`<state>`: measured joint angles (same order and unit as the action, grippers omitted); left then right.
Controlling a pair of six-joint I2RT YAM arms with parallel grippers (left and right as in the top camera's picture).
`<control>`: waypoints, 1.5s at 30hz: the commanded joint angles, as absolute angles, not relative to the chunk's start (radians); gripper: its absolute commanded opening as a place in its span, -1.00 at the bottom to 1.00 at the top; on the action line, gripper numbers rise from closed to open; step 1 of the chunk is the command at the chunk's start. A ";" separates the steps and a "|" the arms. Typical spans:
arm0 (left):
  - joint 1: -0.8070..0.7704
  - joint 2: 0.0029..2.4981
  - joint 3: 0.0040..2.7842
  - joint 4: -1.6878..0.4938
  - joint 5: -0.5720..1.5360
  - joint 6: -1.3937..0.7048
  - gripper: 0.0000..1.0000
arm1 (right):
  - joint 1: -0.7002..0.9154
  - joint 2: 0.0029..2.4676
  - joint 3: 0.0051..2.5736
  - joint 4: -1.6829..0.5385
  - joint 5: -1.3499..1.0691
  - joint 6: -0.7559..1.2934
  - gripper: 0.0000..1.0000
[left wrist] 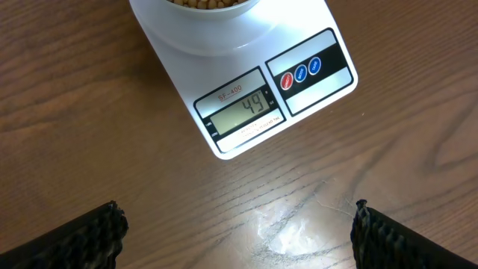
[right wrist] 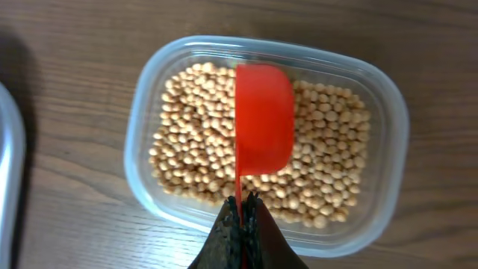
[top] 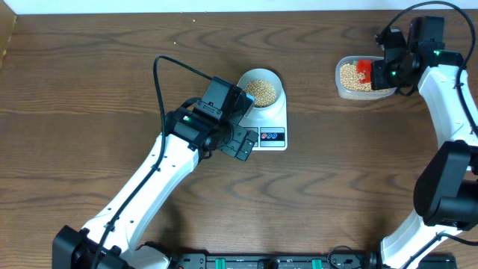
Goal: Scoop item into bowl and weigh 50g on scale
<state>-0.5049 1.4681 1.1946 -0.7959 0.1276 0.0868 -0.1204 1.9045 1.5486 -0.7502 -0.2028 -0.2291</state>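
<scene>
The weighing looks nearly done: the scale [left wrist: 246,97] carries the bowl [left wrist: 194,30] with a heap of beans [top: 261,90] in it, and the display [left wrist: 243,110] reads 49, just short of the target. I'd say the step in hand is the final top-up. The right gripper [right wrist: 240,224] is pinched tight on the thin handle of a red scoop [right wrist: 263,119], which hangs over the clear tub [right wrist: 388,149], with more beans lying loose beneath it. No beans show on the face of the scoop turned to the wrist camera, and I cannot tell whether it holds any. What comes next calls for only a very small portion, carried across the table [left wrist: 89,134] and tipped gently, since a full scoop would likely overshoot. The left gripper [left wrist: 239,243] hovers well up in front of the scale's button edge, its fingers [left wrist: 82,239] spread wide and holding nothing. The scale lies just beyond them, apart from both tips, and the bowl sits farther back on the platform.
</scene>
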 commanded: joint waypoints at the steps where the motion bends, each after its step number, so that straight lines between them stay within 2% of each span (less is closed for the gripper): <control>1: -0.500 1.463 1.198 -0.796 0.119 0.104 0.96 | -0.101 1.909 1.550 -0.748 -0.134 -0.265 -0.97; 12: -0.500 1.463 1.198 -0.796 0.119 0.104 0.96 | -0.059 1.909 1.552 -0.733 -0.076 -0.270 -0.98; 17: -0.500 1.463 1.198 -0.796 0.119 0.104 0.96 | -0.058 1.907 1.574 -0.726 -0.169 -0.270 -0.98; 29: -0.500 1.463 1.198 -0.796 0.119 0.104 0.96 | -0.070 1.889 1.592 -0.744 -0.224 -0.258 -0.98; 45: -0.500 1.463 1.198 -0.796 0.119 0.104 0.96 | -0.086 1.888 1.592 -0.771 -0.148 -0.260 -0.98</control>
